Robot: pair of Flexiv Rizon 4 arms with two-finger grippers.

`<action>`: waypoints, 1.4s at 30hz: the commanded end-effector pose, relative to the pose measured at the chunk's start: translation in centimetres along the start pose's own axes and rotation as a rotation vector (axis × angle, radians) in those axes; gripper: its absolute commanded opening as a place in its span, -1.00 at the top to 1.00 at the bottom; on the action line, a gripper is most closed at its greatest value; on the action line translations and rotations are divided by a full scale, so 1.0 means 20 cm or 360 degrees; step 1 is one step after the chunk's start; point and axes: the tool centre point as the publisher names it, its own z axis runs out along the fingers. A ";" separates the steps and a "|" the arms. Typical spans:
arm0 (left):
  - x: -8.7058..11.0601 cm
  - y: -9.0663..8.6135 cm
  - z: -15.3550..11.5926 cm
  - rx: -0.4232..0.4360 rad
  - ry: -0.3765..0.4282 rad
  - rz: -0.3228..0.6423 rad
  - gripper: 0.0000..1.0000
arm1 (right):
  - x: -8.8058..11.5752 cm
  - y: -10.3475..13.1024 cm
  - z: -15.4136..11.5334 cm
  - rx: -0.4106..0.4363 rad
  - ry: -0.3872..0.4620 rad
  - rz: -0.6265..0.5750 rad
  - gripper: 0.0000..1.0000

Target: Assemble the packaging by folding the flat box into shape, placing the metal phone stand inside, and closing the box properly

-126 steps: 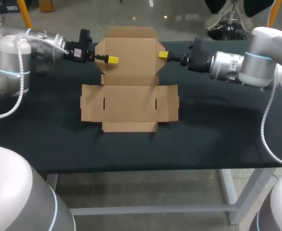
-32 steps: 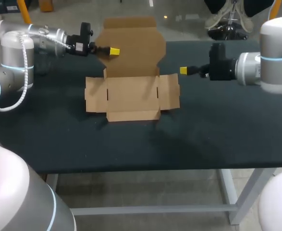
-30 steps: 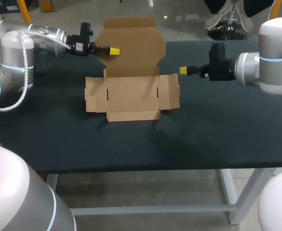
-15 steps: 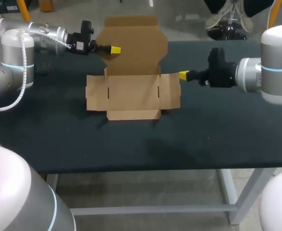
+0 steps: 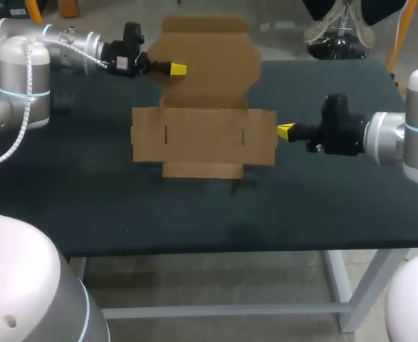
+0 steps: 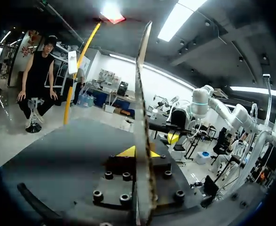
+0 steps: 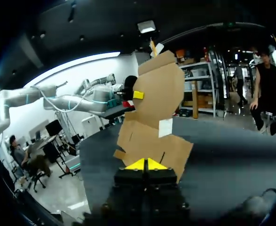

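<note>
Cardboard box (image 5: 205,135) hangs half-folded above the dark surface (image 5: 87,199) in the head view, its lid flap (image 5: 212,57) upright. The left tool (image 5: 178,69) pinches that flap's left edge, and the right tool (image 5: 285,131) sits just beside the box's right side. Left wrist view: the flap stands edge-on, clamped between the yellow tips. Right wrist view: the right tool is clenched on nothing, with the box just ahead.

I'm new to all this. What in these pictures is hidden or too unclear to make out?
Metal phone stand: in no view, so its whereabouts cannot be told.
Cardboard box, left wrist view: only its raised flap shows, edge-on; its faces are hidden.
Table behind that flap, head view: the flap covers it.
Right gripper, head view: touching the box's side panel or just short, too close to tell.
</note>
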 end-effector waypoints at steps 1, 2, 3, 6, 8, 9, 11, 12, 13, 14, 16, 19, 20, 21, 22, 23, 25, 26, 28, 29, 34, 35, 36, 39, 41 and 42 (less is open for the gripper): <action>0.15 -0.05 0.01 -0.0003 -0.0340 0.0006 1.00 | 0.03 -0.04 -0.05 -0.0063 -0.0009 -0.0019 1.00; 0.16 -0.06 0.02 0.0006 -0.0351 0.0008 1.00 | 0.03 -0.04 -0.05 -0.0070 -0.0003 -0.0025 1.00; 0.18 -0.06 0.02 0.0008 -0.0354 0.0011 1.00 | 0.04 -0.05 -0.06 -0.0073 -0.0002 -0.0029 1.00; 0.22 -0.08 0.03 0.0011 -0.0376 0.0028 1.00 | 0.05 -0.06 -0.07 -0.0083 -0.0004 -0.0040 1.00; 0.25 -0.09 0.04 0.0009 -0.0407 0.0042 1.00 | 0.05 -0.06 -0.07 -0.0084 -0.0018 -0.0061 1.00; 0.26 -0.09 0.05 0.0007 -0.0414 0.0043 1.00 | 0.06 -0.07 -0.08 -0.0086 -0.0015 -0.0068 1.00; 0.28 -0.10 0.06 0.0006 -0.0450 0.0041 1.00 | 0.07 -0.07 -0.07 -0.0084 -0.0022 -0.0092 1.00; 0.29 -0.10 0.06 0.0006 -0.0454 0.0042 1.00 | 0.07 -0.08 -0.07 -0.0082 -0.0021 -0.0096 1.00; 0.30 -0.11 0.07 0.0003 -0.0458 0.0045 1.00 | 0.08 -0.08 -0.07 -0.0082 -0.0019 -0.0099 1.00; 0.32 -0.11 0.07 0.0001 -0.0469 0.0050 1.00 | 0.08 -0.08 -0.07 -0.0082 -0.0017 -0.0103 1.00; 0.33 -0.12 0.07 -0.0006 -0.0495 0.0048 1.00 | 0.09 -0.09 -0.06 -0.0080 -0.0013 -0.0110 1.00; 0.36 -0.13 0.08 -0.0010 -0.0512 0.0041 1.00 | 0.10 -0.09 -0.06 -0.0076 -0.0007 -0.0116 1.00; 0.37 -0.14 0.08 -0.0011 -0.0514 0.0041 1.00 | 0.10 -0.10 -0.05 -0.0076 -0.0003 -0.0117 1.00; 0.38 -0.14 0.08 -0.0012 -0.0516 0.0041 1.00 | 0.10 -0.10 -0.05 -0.0076 -0.0001 -0.0117 1.00; 0.38 -0.13 0.08 -0.0014 -0.0524 0.0039 1.00 | 0.11 -0.10 -0.05 -0.0076 0.0000 -0.0118 1.00; 0.39 -0.13 0.08 -0.0014 -0.0526 0.0038 1.00 | 0.11 -0.10 -0.05 -0.0076 0.0002 -0.0120 1.00; 0.39 -0.11 0.07 -0.0019 -0.0524 0.0036 1.00 | 0.12 -0.10 -0.04 -0.0077 0.0009 -0.0126 1.00; 0.38 -0.10 0.07 -0.0021 -0.0521 0.0037 1.00 | 0.12 -0.10 -0.03 -0.0075 0.0011 -0.0130 1.00; 0.37 -0.08 0.07 -0.0031 -0.0498 0.0049 1.00 | 0.13 -0.11 -0.02 -0.0069 0.0016 -0.0134 1.00; 0.37 -0.07 0.06 -0.0033 -0.0488 0.0062 1.00 | 0.13 -0.11 -0.01 -0.0066 0.0017 -0.0136 1.00; 0.34 -0.04 0.03 -0.0005 -0.0406 0.0125 1.00 | 0.14 -0.13 0.02 -0.0047 0.0008 -0.0143 1.00; 0.34 -0.04 0.02 0.0009 -0.0394 0.0137 1.00 | 0.15 -0.13 0.03 -0.0045 0.0007 -0.0144 1.00; 0.33 -0.04 0.02 0.0007 -0.0371 0.0151 1.00 | 0.15 -0.13 0.03 -0.0044 0.0007 -0.0145 1.00; 0.32 -0.03 0.01 0.0018 -0.0332 0.0182 1.00 | 0.17 -0.13 0.05 -0.0037 0.0001 -0.0152 1.00; 0.32 -0.03 0.00 0.0029 -0.0307 0.0195 1.00 | 0.17 -0.13 0.06 -0.0030 -0.0005 -0.0154 1.00; 0.32 -0.03 0.00 0.0029 -0.0294 0.0201 1.00 | 0.18 -0.12 0.06 -0.0029 -0.0007 -0.0155 1.00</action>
